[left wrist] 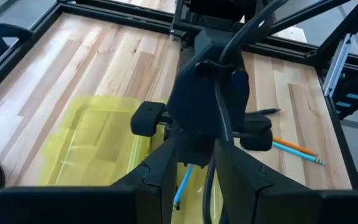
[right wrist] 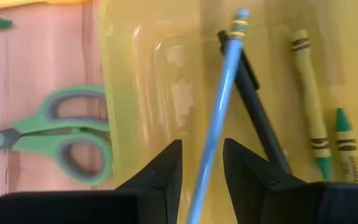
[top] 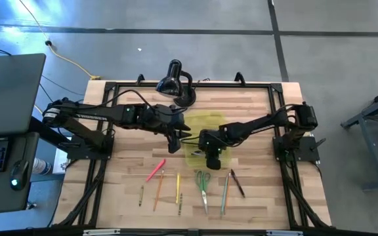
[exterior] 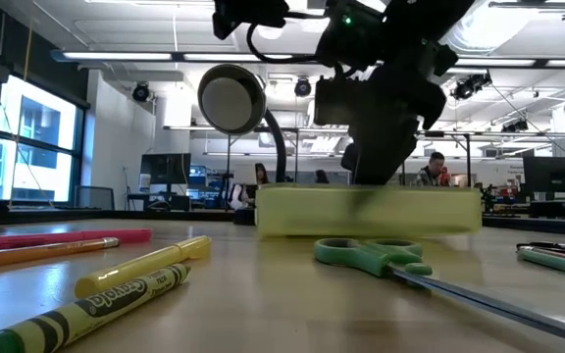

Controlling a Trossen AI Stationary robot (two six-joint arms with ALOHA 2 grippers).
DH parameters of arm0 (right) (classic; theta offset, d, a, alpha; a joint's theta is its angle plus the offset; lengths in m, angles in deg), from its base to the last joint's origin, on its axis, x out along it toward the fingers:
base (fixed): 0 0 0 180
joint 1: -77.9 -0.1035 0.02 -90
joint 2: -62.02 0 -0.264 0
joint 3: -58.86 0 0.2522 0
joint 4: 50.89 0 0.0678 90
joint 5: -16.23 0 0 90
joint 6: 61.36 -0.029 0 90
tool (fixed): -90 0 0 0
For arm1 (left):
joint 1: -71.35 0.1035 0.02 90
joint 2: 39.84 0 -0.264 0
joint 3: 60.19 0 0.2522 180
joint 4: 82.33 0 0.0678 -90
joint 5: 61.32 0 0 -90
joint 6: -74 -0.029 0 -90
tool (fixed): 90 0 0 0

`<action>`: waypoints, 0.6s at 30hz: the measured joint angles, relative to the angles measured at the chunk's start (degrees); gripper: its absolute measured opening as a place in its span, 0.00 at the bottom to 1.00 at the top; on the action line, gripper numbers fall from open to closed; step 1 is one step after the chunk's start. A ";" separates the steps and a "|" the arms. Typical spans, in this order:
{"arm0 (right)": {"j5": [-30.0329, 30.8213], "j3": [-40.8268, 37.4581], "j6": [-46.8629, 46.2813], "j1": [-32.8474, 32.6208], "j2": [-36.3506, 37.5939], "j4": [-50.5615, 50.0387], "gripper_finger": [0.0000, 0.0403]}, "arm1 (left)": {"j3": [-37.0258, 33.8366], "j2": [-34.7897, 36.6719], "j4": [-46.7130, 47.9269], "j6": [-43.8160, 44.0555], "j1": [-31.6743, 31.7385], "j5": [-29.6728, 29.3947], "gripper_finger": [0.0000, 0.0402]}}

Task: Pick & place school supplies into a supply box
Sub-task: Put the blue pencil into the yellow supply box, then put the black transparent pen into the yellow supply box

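Over the supply box (top: 205, 126): right gripper (right wrist: 202, 163), fingers narrow, parted over a blue pencil (right wrist: 219, 118)
Box contents: blue pencil, black pen (right wrist: 257, 112), two crayons (right wrist: 309, 99)
Left gripper (top: 174, 141): beside box, fingers: part open
Tabletop (top: 123, 137): scissors (top: 203, 183), pencils (top: 157, 190)

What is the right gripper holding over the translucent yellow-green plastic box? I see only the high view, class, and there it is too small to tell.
Observer: The right gripper holds nothing yet; its parted fingers are over a thin blue pencil in the translucent yellow-green plastic box.
Operator: Is anything inside the box?
Observer: Yes, the blue pencil, a black pen, a yellow crayon and a green crayon lie in it.
Operator: And the left gripper?
Observer: The left gripper hangs beside the box, open and holding nothing.
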State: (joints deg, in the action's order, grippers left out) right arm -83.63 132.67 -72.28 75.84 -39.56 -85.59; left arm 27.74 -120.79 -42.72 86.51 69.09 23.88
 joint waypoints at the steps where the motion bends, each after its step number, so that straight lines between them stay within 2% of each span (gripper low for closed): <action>1: 0.37 0.00 -0.02 0.02 0.00 -0.02 0.22 | 0.00 0.00 0.00 0.00 0.00 0.00 0.34; 5: 1.18 0.02 -0.06 0.03 0.00 0.14 0.21 | 0.00 0.00 0.11 0.00 0.00 -0.18 0.34; 10: 5.35 0.00 -1.08 0.01 1.77 -0.74 0.20 | 0.00 0.00 0.13 0.02 0.00 -0.33 0.34; 14: 6.50 -0.02 -1.28 0.01 5.74 -3.55 0.20 | 0.00 0.00 0.20 1.23 0.00 -0.53 0.34; 18: 6.59 0.00 -5.95 -1.13 11.12 -6.04 0.21 | 0.00 0.00 0.62 1.53 0.00 -0.87 0.34</action>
State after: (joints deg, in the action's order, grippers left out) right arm -77.05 132.67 -78.23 74.71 -28.44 -91.62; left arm 27.74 -120.79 -42.10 88.04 69.09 23.01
